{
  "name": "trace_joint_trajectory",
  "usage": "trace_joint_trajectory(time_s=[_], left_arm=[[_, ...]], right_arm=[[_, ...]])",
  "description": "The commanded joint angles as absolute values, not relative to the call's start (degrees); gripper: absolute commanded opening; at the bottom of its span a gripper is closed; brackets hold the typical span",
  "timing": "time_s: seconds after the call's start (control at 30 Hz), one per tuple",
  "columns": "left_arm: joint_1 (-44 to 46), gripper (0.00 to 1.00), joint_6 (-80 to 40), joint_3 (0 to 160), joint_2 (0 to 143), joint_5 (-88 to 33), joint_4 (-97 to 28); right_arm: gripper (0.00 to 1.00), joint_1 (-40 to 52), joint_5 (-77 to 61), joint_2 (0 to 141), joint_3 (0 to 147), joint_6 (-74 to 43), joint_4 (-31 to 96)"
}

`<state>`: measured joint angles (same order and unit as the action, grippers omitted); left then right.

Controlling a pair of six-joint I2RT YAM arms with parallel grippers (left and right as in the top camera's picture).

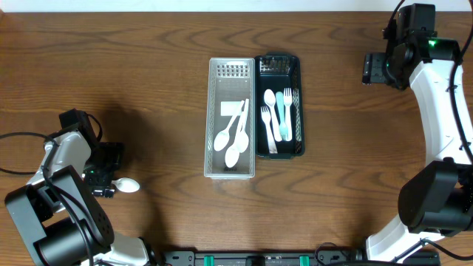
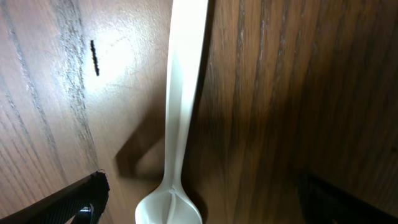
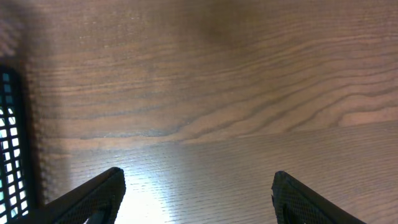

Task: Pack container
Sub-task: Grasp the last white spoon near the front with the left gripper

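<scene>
L side, near edge: left gripper [image 2: 202, 199] is low over the table [image 1: 148, 59], jaws wide apart. A loose white spoon [image 2: 177, 118] lies flat on the wood btwn its fingers [image 2: 78, 199]. Wrist view shows the bowl down by the finger tips and the handle running away from the cam. Neither finger touches it, w/ a clear gap each side. From overhead the bowl shows just right of the gripper.

Centre: clear bin [image 1: 211, 118], long axis near-to-far, w/ a few white spoons [image 1: 233, 139] piled inside, bowls toward the near end. Touching its right wall is a dark bin [image 1: 299, 103], shorter, set toward the far end. It holds white forks [image 1: 287, 111] plus one spoon, laid lengthwise.

R side, far: right gripper [image 3: 199, 193] hangs over bare wood, well apart from both bins, jaws spread, nothing btwn them. Its wrist cam catches the dark bin's mesh wall at the left edge.
</scene>
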<state>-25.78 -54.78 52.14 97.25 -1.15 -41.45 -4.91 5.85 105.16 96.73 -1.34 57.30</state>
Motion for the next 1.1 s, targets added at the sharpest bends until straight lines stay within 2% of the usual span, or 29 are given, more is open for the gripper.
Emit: trace_joint_trajectory(time_s=[0.0, 0.43, 0.67, 0.77, 0.97, 1.03, 1.07], left_arm=[[-26.09, 0.99, -53.19, 51.79, 97.67, 0.71, -41.43], [-26.09, 0.98, -53.21, 50.78, 98.85, 0.71, -39.86], [-26.06, 0.68, -53.19, 50.78, 98.85, 0.71, -39.94], [-26.06, 0.63, -53.19, 50.78, 98.85, 0.71, -39.94], [-26.06, 0.42, -53.19, 50.78, 98.85, 0.69, -39.94], [-26.06, 0.42, -53.19, 50.78, 98.85, 0.69, -39.97], [-26.06, 0.39, -53.19, 50.78, 98.85, 0.69, -39.97]], right_arm=[[0.79, -5.34, 6.0, 105.12, 97.25, -0.1, 57.21], [0.79, -5.34, 6.0, 105.12, 97.25, -0.12, 57.3], [0.79, -5.34, 6.0, 105.12, 97.25, -0.12, 57.91], [0.79, -5.34, 6.0, 105.12, 97.25, -0.12, 57.89], [0.79, -5.34, 6.0, 105.12, 97.25, -0.12, 57.89], [0.79, -5.34, 6.0, 105.12, 97.25, -0.12, 57.89], [0.79, -5.34, 6.0, 105.12, 97.25, -0.12, 57.89]])
